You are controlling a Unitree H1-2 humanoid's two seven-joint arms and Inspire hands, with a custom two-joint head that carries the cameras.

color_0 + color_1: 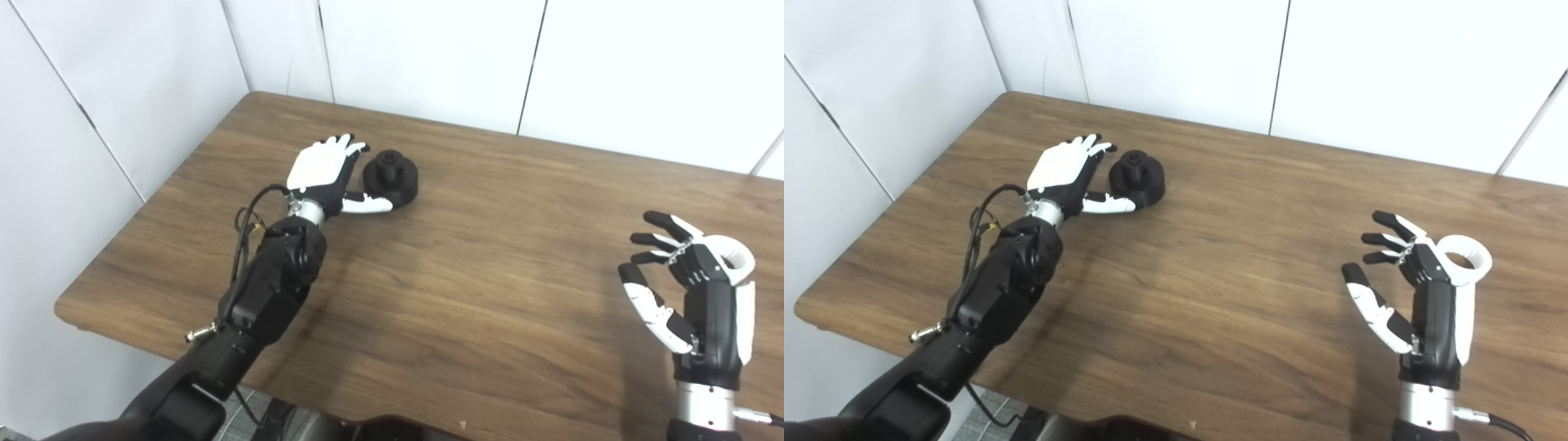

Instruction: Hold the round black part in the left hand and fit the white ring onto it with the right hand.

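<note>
The round black part (392, 177) lies on the wooden table (490, 275) at the back left, with a small knob on top. My left hand (321, 171) is open right beside it on its left, fingers stretched out flat and the thumb lying along the part's near side. The white ring (1464, 260) lies on the table at the right. My right hand (1415, 288) is partly open and empty just left of the ring, fingers apart and curled a little. In the left eye view the hand partly hides the ring (738, 257).
White wall panels (429, 55) stand close behind the table and along its left side. The table's near edge runs along the bottom of the picture. A cable (245, 226) loops off my left forearm.
</note>
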